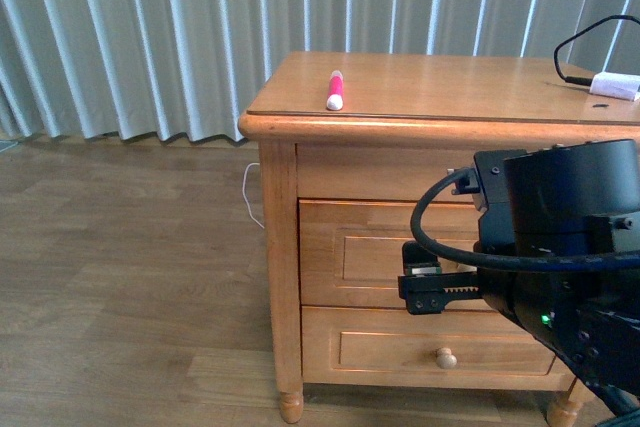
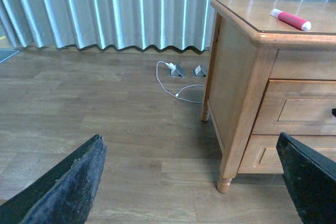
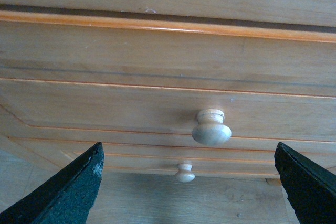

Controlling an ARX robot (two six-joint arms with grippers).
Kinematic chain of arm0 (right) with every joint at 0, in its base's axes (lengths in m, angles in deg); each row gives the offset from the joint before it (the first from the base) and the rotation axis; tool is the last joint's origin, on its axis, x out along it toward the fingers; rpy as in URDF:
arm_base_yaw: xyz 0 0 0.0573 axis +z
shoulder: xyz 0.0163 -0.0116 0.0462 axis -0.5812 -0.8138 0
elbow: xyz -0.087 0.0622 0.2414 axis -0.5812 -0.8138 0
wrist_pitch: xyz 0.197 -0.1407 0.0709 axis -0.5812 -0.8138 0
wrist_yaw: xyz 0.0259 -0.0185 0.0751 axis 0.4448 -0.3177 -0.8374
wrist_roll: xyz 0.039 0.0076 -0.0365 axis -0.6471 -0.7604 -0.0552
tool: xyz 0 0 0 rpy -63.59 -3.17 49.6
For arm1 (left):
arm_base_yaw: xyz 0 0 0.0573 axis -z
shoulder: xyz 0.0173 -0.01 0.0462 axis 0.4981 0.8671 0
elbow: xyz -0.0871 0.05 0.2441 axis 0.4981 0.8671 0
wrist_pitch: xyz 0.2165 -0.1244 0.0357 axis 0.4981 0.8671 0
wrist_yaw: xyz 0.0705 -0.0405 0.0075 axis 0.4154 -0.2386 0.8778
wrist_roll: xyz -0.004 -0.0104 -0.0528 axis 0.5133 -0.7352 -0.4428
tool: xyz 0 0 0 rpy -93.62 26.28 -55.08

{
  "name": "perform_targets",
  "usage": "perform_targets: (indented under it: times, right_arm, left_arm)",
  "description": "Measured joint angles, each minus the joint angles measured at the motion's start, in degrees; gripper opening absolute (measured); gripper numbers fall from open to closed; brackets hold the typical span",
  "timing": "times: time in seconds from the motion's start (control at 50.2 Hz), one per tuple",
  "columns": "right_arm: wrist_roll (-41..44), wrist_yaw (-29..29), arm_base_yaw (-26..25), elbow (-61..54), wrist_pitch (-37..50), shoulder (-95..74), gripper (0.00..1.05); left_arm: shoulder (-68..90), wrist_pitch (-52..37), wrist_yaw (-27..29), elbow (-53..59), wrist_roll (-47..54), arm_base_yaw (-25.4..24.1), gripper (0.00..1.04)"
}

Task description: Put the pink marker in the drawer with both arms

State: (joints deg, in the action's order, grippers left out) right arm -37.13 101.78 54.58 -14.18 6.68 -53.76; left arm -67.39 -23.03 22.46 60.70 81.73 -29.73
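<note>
The pink marker (image 1: 335,90) lies on the wooden cabinet top near its left front edge; the left wrist view also shows the pink marker (image 2: 290,19) there. The upper drawer (image 1: 375,252) is shut. My right gripper (image 1: 420,287) hovers open just in front of it. In the right wrist view the drawer's round knob (image 3: 211,128) sits ahead of the right gripper (image 3: 191,192), between the spread fingers (image 3: 68,192) and apart from them. My left gripper (image 2: 191,192) is open and empty over the floor, left of the cabinet and well below the marker.
A second shut drawer with its own knob (image 1: 446,357) lies below the first. A white adapter (image 1: 613,86) with a black cable rests at the cabinet top's far right. A white cord (image 2: 173,85) trails on the wood floor by the curtain.
</note>
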Motion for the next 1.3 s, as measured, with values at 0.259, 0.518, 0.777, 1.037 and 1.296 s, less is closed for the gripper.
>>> perform_targets:
  times: [0.259, 0.518, 0.777, 1.037, 1.296]
  right_arm:
    - [-2.75, 0.79, -0.7, 5.49, -1.64, -4.74, 0.96]
    - [-2.95, 0.74, -0.74, 8.96, -2.84, -7.8, 0.96]
    - [-2.1, 1.07, -0.85, 9.66, -2.19, -9.16, 0.8]
    - [-1.14, 2.54, -1.64, 9.64, -1.9, -9.16, 0.42]
    - [-1.4, 2.93, -2.01, 9.2, -1.88, -9.16, 0.24]
  left_arm:
    - [0.0, 0.0, 0.0, 0.0, 0.0, 0.0, 0.98]
    - [0.0, 0.0, 0.0, 0.0, 0.0, 0.0, 0.98]
    - [0.0, 0.0, 0.0, 0.0, 0.0, 0.0, 0.98]
    - [0.0, 0.0, 0.0, 0.0, 0.0, 0.0, 0.98]
    - [0.0, 0.0, 0.0, 0.0, 0.0, 0.0, 0.98]
